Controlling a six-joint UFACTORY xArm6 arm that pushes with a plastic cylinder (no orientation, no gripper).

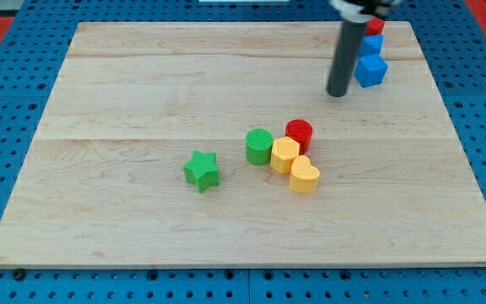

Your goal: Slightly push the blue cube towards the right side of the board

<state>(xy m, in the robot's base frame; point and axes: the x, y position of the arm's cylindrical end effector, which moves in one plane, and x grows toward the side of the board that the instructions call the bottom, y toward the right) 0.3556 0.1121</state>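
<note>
The blue cube (371, 70) sits near the board's top right. A second blue block (373, 43) lies just above it, with a red block (376, 26) above that, partly hidden by the arm. My tip (337, 94) rests on the board just left of the blue cube and slightly below it, a small gap apart.
A cluster sits at the board's middle: a green cylinder (259, 146), a red cylinder (299, 134), a yellow hexagonal block (284, 155) and a yellow heart (305, 176). A green star (202, 170) lies to their left. The wooden board (142, 84) lies on a blue pegboard.
</note>
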